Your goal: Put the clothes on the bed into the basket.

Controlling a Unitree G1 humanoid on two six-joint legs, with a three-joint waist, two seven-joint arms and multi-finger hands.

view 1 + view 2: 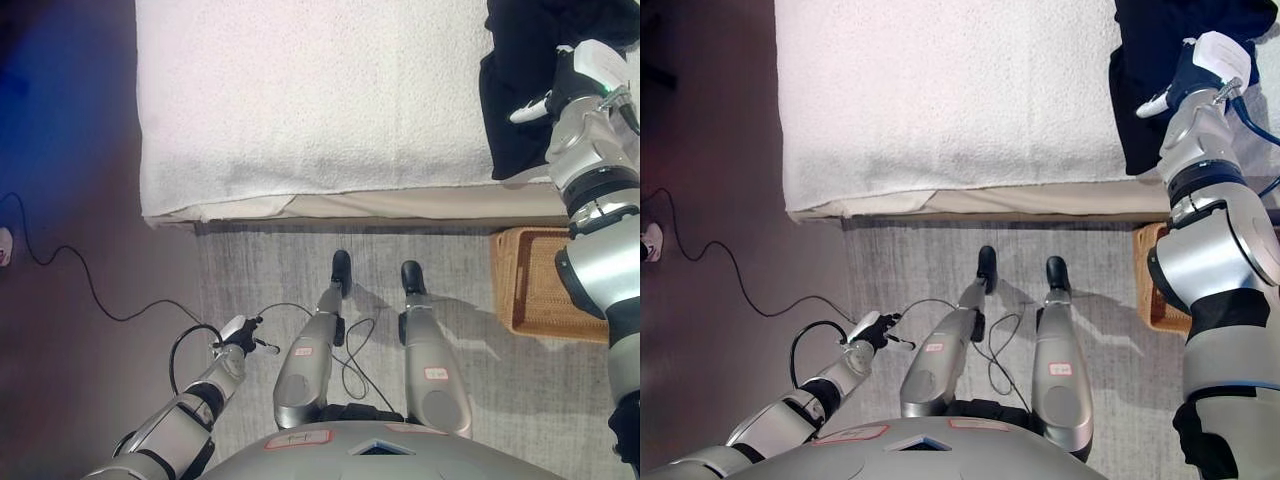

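Black clothes (520, 90) lie at the bed (300, 100) edge, directly above the wicker basket (530, 285); our right hand (560, 90) reaches onto them, grip unreadable. Left hand (238, 335) hangs relaxed.

bedroom | bed (300, 100) with white cover | grey rug (300, 270) | wicker basket (530, 285)

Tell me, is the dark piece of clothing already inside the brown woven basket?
No, the dark piece of clothing lies on the white bed, while the brown woven basket stands on the floor.
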